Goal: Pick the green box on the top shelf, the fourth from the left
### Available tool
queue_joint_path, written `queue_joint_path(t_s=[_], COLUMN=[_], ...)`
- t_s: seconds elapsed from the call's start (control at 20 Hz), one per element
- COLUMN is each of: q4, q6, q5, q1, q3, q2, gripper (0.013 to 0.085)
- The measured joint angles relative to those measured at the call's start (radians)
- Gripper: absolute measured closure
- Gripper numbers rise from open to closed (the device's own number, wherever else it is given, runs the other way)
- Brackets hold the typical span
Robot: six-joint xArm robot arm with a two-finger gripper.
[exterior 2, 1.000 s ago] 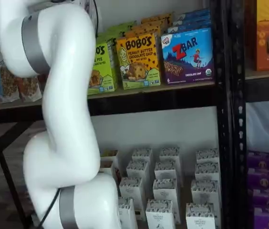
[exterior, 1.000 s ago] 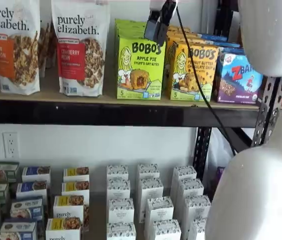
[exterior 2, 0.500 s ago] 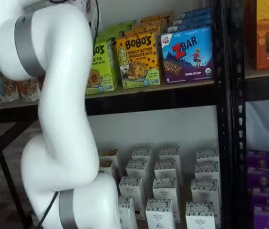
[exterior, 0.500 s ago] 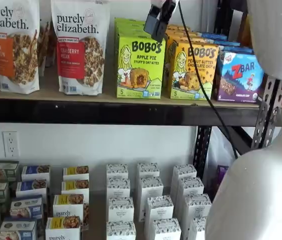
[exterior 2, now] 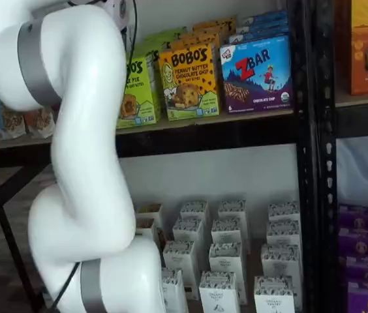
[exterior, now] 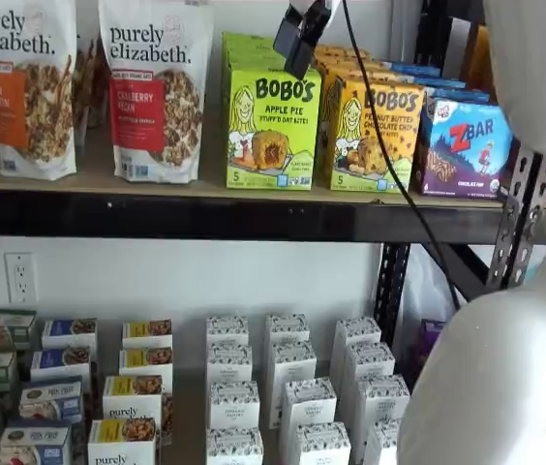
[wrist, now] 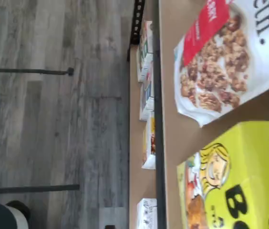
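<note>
Green box [exterior: 271, 129] upright on top shelf [exterior: 205, 215], granola bag just left. Gripper [exterior: 302, 39] hangs above box's top edge, apart; fingers spread wide, empty.

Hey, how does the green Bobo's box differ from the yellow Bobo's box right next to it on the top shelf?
The green box is lime green and reads Apple Pie; the yellow box is yellow-orange and reads Peanut Butter Chocolate Chip. In a shelf view the gripper hangs in front of the green box's top corner, while the yellow box has only the cable across it. Both stand upright, side by side on the top shelf, with the same cartoon girl.
</note>
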Motion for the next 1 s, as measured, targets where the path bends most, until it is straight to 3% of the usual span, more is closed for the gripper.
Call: queue_joint_path(t_s=[0.6, 1.0], q4=[-0.014, -0.039], q6=[-0.049, -0.065], q5=[0.007, -0.010], q1=[-0.043, -0.047], q3=[-0.061, -0.058], q2=[0.077, 0.101], gripper=[0.0130, 0.0130])
